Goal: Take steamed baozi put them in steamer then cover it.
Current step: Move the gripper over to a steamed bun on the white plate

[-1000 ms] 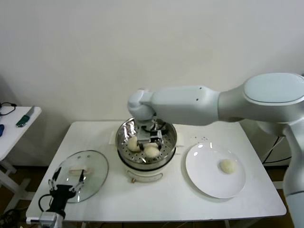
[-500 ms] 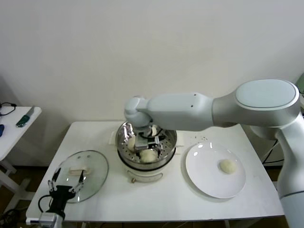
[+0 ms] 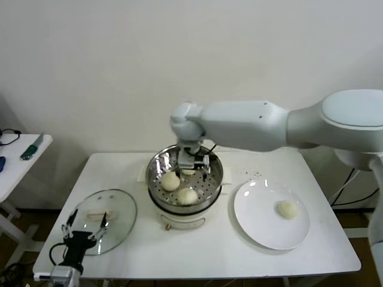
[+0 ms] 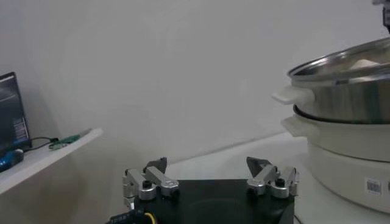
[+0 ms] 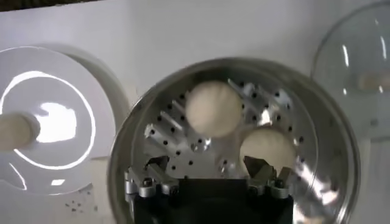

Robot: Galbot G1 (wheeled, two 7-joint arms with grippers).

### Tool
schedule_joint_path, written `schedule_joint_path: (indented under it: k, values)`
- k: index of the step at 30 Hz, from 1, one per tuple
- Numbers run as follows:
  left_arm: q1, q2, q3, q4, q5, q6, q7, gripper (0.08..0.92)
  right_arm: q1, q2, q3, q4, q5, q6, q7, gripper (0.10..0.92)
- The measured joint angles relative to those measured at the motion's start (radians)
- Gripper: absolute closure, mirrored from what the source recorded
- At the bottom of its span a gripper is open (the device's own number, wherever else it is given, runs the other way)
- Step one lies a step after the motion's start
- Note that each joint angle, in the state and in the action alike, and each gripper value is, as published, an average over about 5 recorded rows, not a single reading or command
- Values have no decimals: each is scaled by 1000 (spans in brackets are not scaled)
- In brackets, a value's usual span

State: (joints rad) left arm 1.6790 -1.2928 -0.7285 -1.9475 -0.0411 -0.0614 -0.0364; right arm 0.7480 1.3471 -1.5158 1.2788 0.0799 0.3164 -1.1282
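Right gripper (image 3: 192, 169) above round shiny steel steamer (image 3: 157, 169) at table centre, jaws apart, empty, three pale cream-white round baozi (image 3: 170, 180) on its perforated tray, one more on flat white plate (image 3: 257, 224) at three o'clock, left gripper (image 3: 84, 234) parked, jaws apart, over round glass lid (image 3: 122, 210) at eight o'clock

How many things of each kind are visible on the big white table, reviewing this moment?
Buns: 4 (three in the steamer, one on the plate)
Steamer: 1
Plate: 1
Glass lid: 1
Total: 7
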Motion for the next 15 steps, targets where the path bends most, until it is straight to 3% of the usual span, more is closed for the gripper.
schedule_joint_path:
  k: [15]
  values:
    - [0, -11, 8, -13, 17, 2, 1, 177, 66, -430, -127, 142, 311, -492, 175, 203]
